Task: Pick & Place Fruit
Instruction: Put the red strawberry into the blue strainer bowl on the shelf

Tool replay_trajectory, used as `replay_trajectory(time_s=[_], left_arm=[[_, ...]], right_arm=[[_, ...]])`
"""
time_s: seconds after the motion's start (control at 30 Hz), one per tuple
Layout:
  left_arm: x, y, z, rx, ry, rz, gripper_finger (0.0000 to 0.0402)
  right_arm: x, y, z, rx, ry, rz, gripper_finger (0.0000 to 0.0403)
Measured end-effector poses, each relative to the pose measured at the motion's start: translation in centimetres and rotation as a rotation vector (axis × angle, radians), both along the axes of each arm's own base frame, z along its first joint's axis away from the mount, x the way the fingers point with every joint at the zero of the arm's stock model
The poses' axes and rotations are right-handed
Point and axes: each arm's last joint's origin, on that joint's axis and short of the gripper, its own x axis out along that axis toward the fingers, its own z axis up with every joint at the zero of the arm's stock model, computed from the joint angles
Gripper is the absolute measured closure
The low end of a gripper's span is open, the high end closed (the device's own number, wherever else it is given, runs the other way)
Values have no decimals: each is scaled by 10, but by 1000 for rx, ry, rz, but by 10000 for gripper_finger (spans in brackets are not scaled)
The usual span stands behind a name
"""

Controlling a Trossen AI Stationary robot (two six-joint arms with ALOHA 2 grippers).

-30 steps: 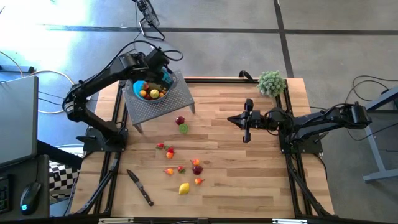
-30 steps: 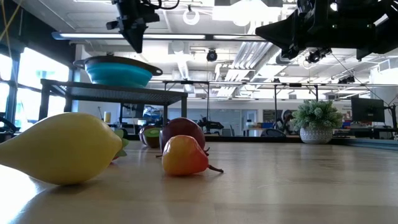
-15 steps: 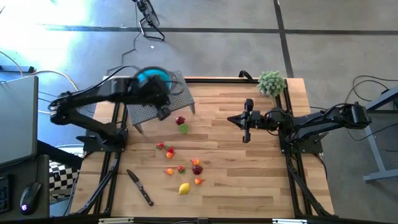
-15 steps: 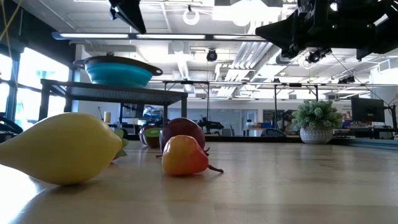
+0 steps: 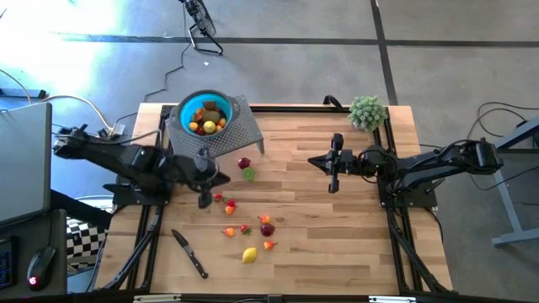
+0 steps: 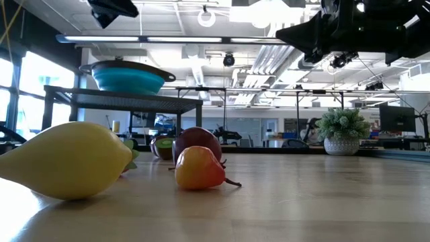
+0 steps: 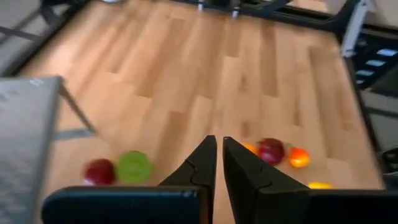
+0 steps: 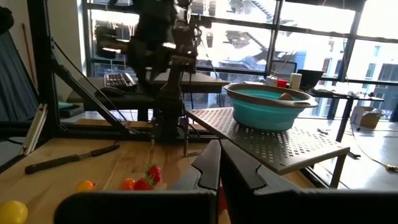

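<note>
Left gripper (image 5: pixel 205 179), left of centre, hangs closed and empty above the scattered fruit (image 5: pixel 247 227). We judge that descending closed would knock pieces rolling. Right gripper (image 5: pixel 334 166), right of centre, closed, empty.

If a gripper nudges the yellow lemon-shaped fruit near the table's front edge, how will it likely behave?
The yellow lemon-shaped fruit looks rounded with tapered ends, so it would probably roll or pivot rather than slide straight. Its smooth, glossy skin suggests a slippery grip. It is probably a light toy.
</note>
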Motion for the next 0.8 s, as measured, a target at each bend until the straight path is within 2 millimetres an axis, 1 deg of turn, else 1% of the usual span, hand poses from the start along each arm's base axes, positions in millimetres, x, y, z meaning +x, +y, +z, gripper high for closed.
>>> replay_trajectory(time_s=[0.1, 0.27, 0.4, 0.57, 0.67, 0.8], left_arm=[[2, -18, -10, -46, 16, 13, 378], [4, -48, -26, -104, 55, 103, 378], [2, -65, -41, -205, 128, 166, 378], [-3, -73, -60, -308, 252, 325, 383], [-6, -71, -69, -374, 338, 417, 398], [-10, -70, -76, -393, 414, 494, 398]], right_arm=[[0, 0, 0, 3, 0, -17, 401], [0, 0, 0, 3, 0, -16, 401], [0, 0, 0, 3, 0, -16, 400], [0, 0, 0, 3, 0, -15, 400], [0, 0, 0, 8, 0, -15, 400], [0, 0, 0, 8, 0, -15, 400]])
